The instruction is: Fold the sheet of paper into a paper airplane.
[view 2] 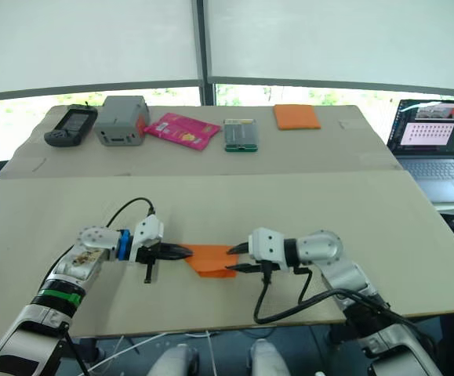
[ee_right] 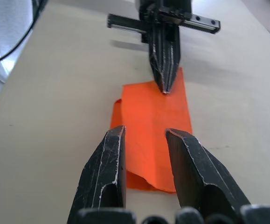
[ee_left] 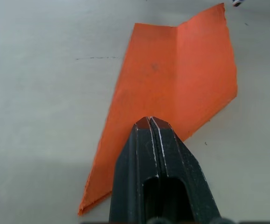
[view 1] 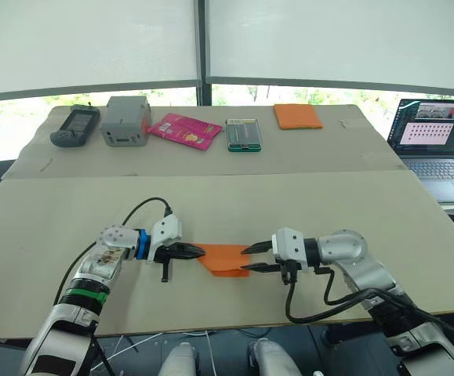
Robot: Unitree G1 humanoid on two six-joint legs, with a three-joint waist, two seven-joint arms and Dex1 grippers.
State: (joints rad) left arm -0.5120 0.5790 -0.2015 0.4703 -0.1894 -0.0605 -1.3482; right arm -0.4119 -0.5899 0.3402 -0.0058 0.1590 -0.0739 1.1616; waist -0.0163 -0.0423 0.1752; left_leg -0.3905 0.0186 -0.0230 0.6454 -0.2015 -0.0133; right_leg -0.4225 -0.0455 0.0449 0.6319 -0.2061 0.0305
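Observation:
The sheet of paper (view 1: 225, 258) is bright orange and folded into a pointed wedge with a crease. It lies flat on the beige table (view 1: 234, 204), near the front edge, between my two grippers. My left gripper (view 1: 199, 251) is shut, and its tips rest on the paper's left end (ee_left: 181, 84) rather than clamping it. My right gripper (view 1: 248, 260) is open at the paper's right end. In the right wrist view its two fingers (ee_right: 107, 163) sit on either side of the paper (ee_right: 153, 126), with the left gripper (ee_right: 165, 88) touching the far edge.
Along the back of the table are a dark handheld device (view 1: 75, 126), a grey box (view 1: 126, 120), a pink packet (view 1: 184, 129), a flat green case (view 1: 244, 134) and an orange pad (view 1: 297, 116). An open laptop (view 1: 437, 137) stands at the right.

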